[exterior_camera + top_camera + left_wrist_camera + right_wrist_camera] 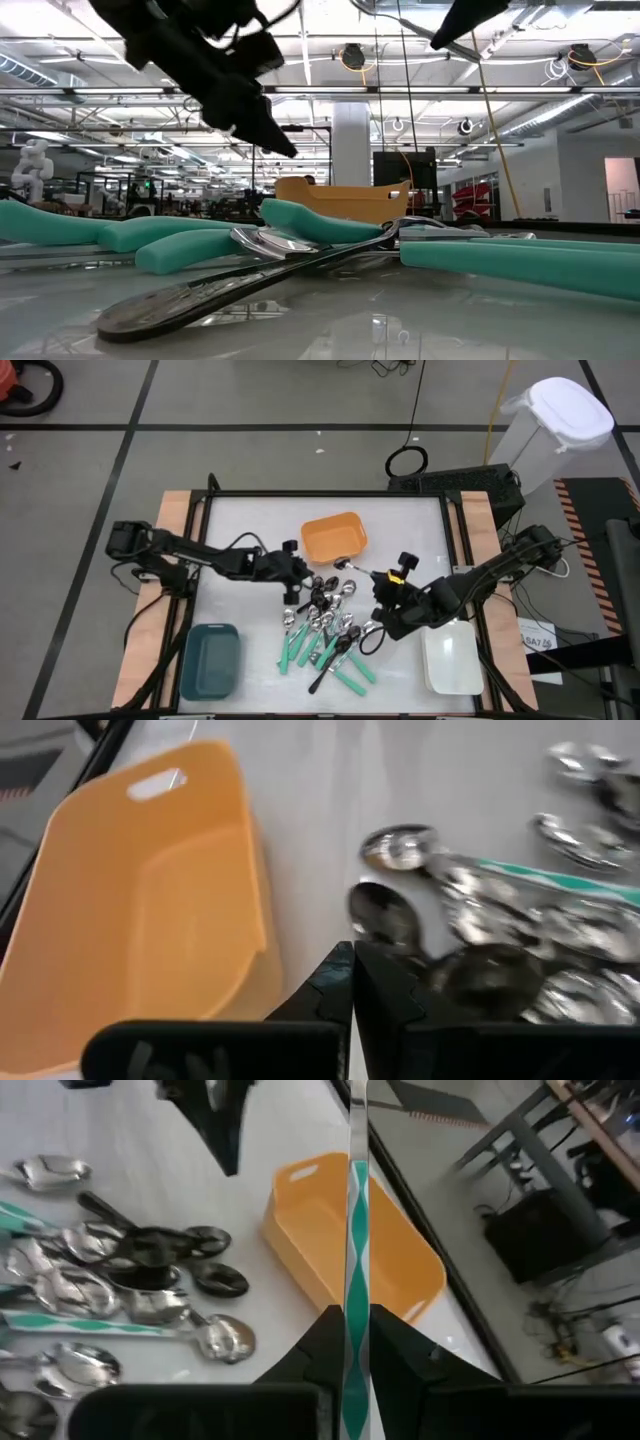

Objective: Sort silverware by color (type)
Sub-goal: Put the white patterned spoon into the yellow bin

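The silverware lies in a heap point(325, 630) mid-table: teal-handled, all-silver and black spoons crossing one another, also seen in the low view point(300, 250). My left gripper point(292, 593) point(352, 958) is shut and hovers above the heap's far left side, touching nothing; the low view shows it raised point(282, 145). My right gripper point(384, 582) point(350, 1325) is shut on a spoon whose handle shows silver and teal. That spoon's bowl point(345, 563) is beside the orange tray's point(333, 537) near right corner. My right gripper pinches the spoon's handle point(353, 1295) between its two fingers. The spoon sticks straight out ahead of the fingertips, along them, toward the orange tray point(345, 1255). It comes from the table's right side, and the spoon looks lifted clear of the table.
A teal tray point(211, 660) sits at the near left and a white tray point(452, 658) at the near right. The orange tray stands at the far middle. Bare tabletop point(250, 530) lies left of the orange tray. A white bin point(550, 430) stands beyond the table.
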`<state>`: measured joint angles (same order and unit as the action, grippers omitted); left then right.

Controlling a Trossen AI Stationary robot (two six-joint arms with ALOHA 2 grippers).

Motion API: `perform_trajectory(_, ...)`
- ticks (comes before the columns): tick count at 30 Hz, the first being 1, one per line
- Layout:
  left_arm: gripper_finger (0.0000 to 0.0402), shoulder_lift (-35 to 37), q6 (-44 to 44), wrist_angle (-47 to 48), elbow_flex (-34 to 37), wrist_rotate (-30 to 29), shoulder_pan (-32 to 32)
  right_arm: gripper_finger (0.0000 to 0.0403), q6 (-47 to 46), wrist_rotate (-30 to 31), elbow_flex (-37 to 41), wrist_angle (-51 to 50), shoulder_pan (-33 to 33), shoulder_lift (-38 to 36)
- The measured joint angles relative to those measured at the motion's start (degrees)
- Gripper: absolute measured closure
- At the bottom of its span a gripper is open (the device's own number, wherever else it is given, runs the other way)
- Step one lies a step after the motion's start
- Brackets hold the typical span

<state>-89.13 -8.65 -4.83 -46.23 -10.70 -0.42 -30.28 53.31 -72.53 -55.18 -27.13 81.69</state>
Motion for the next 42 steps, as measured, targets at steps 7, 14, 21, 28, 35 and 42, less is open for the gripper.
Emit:
perform_trajectory(7, 0.0387, -8.4, -0.3, 0.6, -4.0, 0.0, 2.5, 0.0374, 0.0, 2.1, 3.0, -0.4, 0.2, -0.1)
perform_trajectory(14, 0.0387, -11.0, -0.7, 6.0, -7.0, -3.8, 3.1, 0.0372, -3.3, 2.1, 5.2, -0.5, 0.2, 0.0)
perform_trajectory(21, 0.0387, -10.5, -1.6, 8.8, -7.3, -10.4, 4.5, 0.0373, -3.0, 2.1, 5.3, 0.1, 0.3, 0.0)
perform_trajectory(28, 0.0387, -10.5, -0.6, 12.6, -7.3, -10.4, 6.5, 0.0373, -2.0, 1.9, 5.3, 0.9, 0.5, 0.0)
perform_trajectory(35, 0.0387, -7.5, 3.1, 19.2, -7.3, -13.0, 6.7, 0.0373, -1.3, 0.0, 5.3, 1.0, 1.8, 0.0)
perform_trajectory(42, 0.0387, -0.8, 5.8, 22.1, -7.3, -13.1, 5.1, 0.0372, 5.4, -4.7, 5.3, 4.3, 5.7, 0.0)
